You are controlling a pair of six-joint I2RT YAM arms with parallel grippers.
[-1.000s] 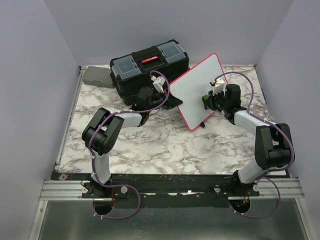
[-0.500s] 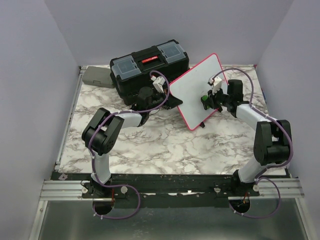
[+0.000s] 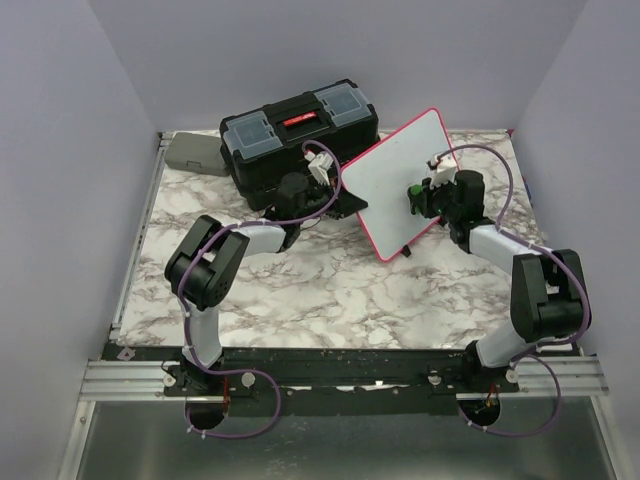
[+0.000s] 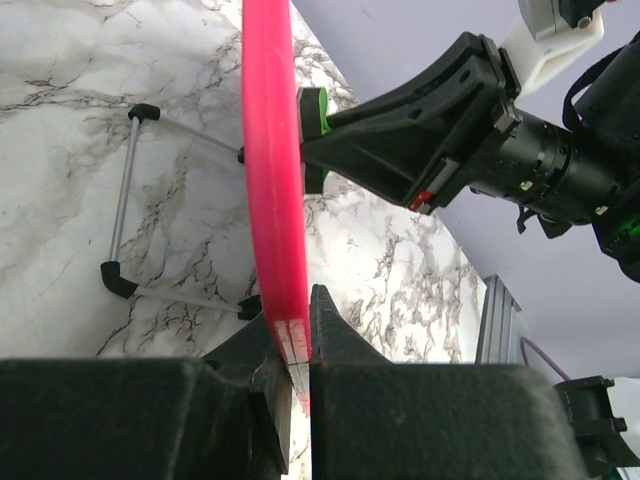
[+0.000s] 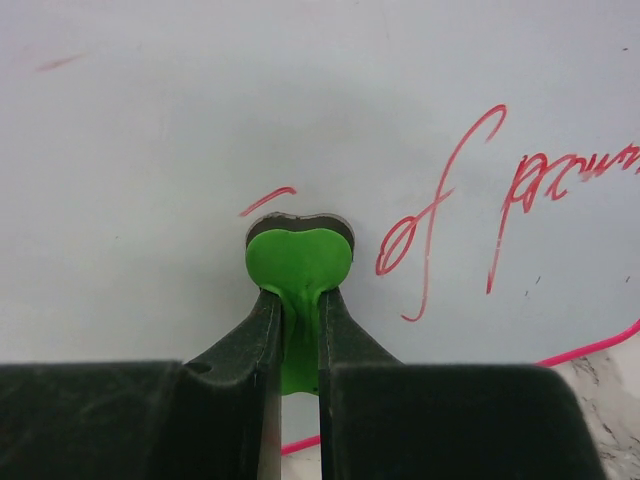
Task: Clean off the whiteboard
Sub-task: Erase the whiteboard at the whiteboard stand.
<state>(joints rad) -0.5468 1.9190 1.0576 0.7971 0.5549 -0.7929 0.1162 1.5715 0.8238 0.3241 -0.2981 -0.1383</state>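
The whiteboard [image 3: 398, 178], white with a pink frame, stands tilted on a wire stand [image 4: 118, 222] at the table's middle back. My left gripper [image 3: 338, 196] is shut on its left frame edge [image 4: 268, 180], and the two fingers [image 4: 300, 335] pinch the pink rim. My right gripper [image 3: 413, 197] is shut on a green eraser [image 5: 298, 262] whose dark pad is pressed flat on the board's face. Red handwriting [image 5: 440, 225] lies just right of the eraser, and a short red stroke [image 5: 268, 200] sits above it. The eraser [image 4: 312, 105] also shows in the left wrist view, against the board.
A black toolbox [image 3: 298, 130] stands right behind the board's left end and my left wrist. A grey case [image 3: 197, 153] lies at the back left corner. Purple walls close in the table on three sides.
My right wrist swung toward the back and then returned nearer, rubbing the eraser over a small patch of the board. The left arm and the board have not moved.
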